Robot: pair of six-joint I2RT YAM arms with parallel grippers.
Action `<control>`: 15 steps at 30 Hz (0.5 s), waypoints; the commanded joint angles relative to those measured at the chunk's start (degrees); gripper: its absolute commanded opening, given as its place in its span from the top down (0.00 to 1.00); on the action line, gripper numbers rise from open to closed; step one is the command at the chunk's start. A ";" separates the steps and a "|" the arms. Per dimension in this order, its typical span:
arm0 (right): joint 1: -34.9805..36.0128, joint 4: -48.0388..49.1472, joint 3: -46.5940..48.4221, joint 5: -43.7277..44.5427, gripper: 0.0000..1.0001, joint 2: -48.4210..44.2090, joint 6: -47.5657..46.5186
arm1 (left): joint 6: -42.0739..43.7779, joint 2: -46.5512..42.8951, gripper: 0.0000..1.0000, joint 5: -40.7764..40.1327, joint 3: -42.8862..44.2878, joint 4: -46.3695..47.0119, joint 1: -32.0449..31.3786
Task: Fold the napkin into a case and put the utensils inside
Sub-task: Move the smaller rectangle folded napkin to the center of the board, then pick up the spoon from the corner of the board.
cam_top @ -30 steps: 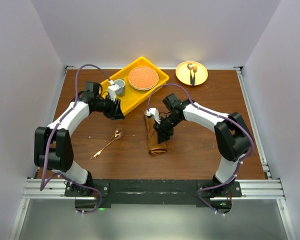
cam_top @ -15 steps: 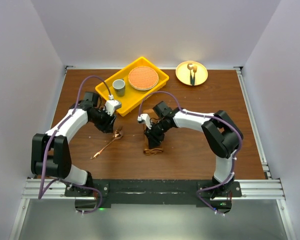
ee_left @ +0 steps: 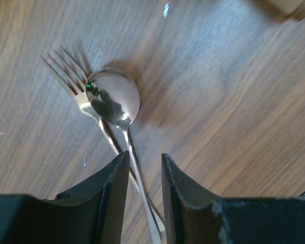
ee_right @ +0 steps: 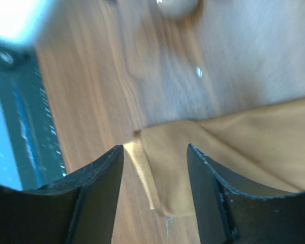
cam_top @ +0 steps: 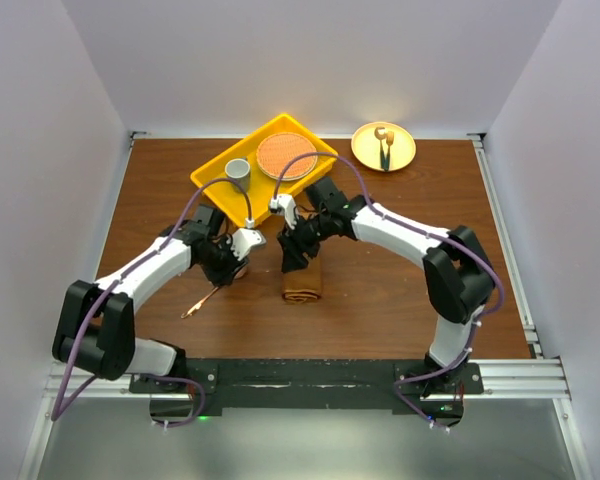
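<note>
Left wrist view gives you the clearest read. Your left gripper (ee_left: pixel 144 158) has its jaws apart by a narrow gap. The thin handle of the spoon (ee_left: pixel 113 99) runs into that gap, and neither finger (ee_left: pixel 109 193) presses on it. The spoon's oval bowl lies just ahead of the jaw tips on the wooden table (ee_left: pixel 234 101). A fork (ee_left: pixel 66 65) lies under the spoon. Its tines fan out ahead of the jaws, toward the finger on the left of the view, and its handle also passes between the jaws.

In the right wrist view, your right gripper (ee_right: pixel 155 148) stands with its jaws wide apart and nothing clamped. One corner of the case (ee_right: pixel 234 142) sits in the gap between the tips. The rest of the rust-brown cloth spreads out past the finger on the right of the view.

From the top external camera, both grippers are low over the table and near each other. The case lies under the right jaws and reaches out from them toward the arm bases. The left jaws sit just beside it, with the spoon's handle trailing out of them toward the near left. Behind both sets of jaws is a yellow tray (cam_top: pixel 212 183) holding a cup (cam_top: pixel 238 170) and a woven round mat (cam_top: pixel 286 156). A yellow plate (cam_top: pixel 365 150) stands well apart from the right jaws.
</note>
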 commanded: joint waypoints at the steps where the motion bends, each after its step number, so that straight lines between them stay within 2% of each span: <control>1: -1.94 -2.72 5.38 0.66 0.41 -7.00 1.48 | 0.16 0.80 0.64 -5.19 -0.11 3.10 -0.50; 5: -4.58 -4.12 5.82 1.89 0.39 -8.32 0.35 | 0.33 2.47 0.65 -7.31 0.32 3.89 -1.12; 15: -10.12 -6.32 5.20 2.07 0.39 -8.24 0.17 | 1.39 5.19 0.69 -5.99 0.85 4.07 -2.00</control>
